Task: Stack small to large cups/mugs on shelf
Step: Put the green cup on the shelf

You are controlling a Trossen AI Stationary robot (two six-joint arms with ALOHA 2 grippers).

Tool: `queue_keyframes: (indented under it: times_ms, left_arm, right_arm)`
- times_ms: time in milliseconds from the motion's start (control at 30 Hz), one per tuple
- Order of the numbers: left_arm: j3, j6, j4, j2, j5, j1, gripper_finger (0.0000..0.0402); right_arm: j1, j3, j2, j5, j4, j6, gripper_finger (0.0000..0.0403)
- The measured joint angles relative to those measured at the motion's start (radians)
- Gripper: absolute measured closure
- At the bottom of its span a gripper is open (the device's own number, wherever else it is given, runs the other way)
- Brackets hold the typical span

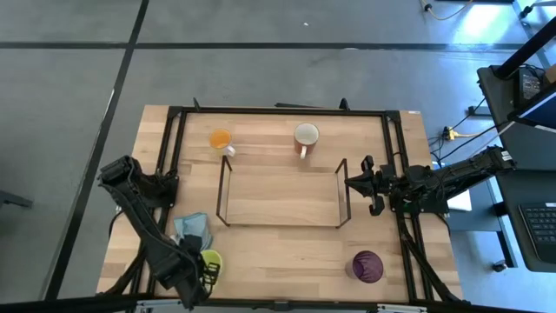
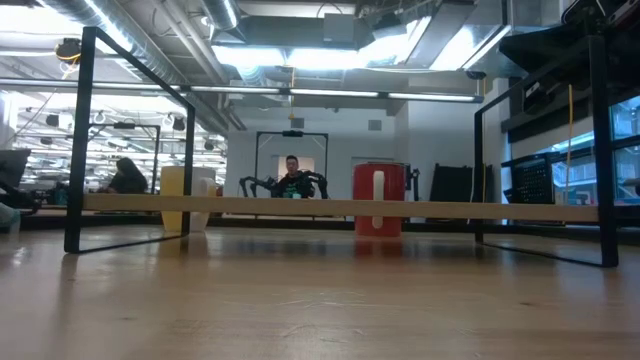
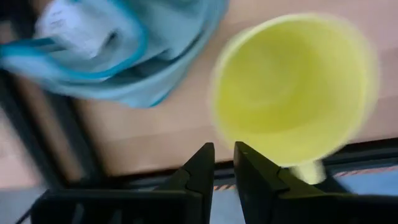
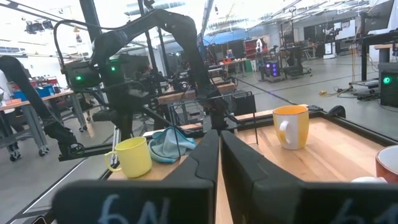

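Note:
A yellow-green mug (image 1: 213, 263) (image 3: 292, 87) (image 4: 132, 157) stands upright on its base near the table's near left corner. My left gripper (image 3: 224, 152) hangs over it, pointing down. Its fingers are only a little apart, with nothing between them, and they stand by the mug's rim on the handle side. The black wire shelf (image 1: 278, 225) sits mid-table. Behind it stand an orange mug (image 1: 221, 139) (image 4: 292, 127) and a white-lined mug (image 1: 306, 135) (image 2: 378, 200). A dark purple cup (image 1: 367, 266) stands near right. My right gripper (image 1: 350, 183) (image 4: 219, 140) waits shut at the shelf's right end.
A light blue cloth (image 1: 193, 229) (image 3: 118, 56) lies crumpled just beyond the yellow-green mug. The black table frame (image 1: 282, 111) runs around the tabletop. A person (image 2: 290, 175) sits far off in the room behind the table.

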Motion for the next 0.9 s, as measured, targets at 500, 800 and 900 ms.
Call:
queue_keyframes:
  times_ms: [500,800,900]
  left_arm:
    - [-0.001,-0.011,-0.112,0.0,-0.016,0.007,0.0346]
    - [-0.031,-0.008,-0.054,0.0,-0.012,0.012,0.0346]
    - [-0.038,-0.007,-0.046,0.001,-0.013,0.012,0.0346]
  right_arm:
    - [0.0,0.0,0.0,0.0,0.0,0.0,0.0382]
    - [0.0,0.0,0.0,0.0,0.0,0.0,0.0382]
    - [0.0,0.0,0.0,0.0,0.0,0.001,0.0382]
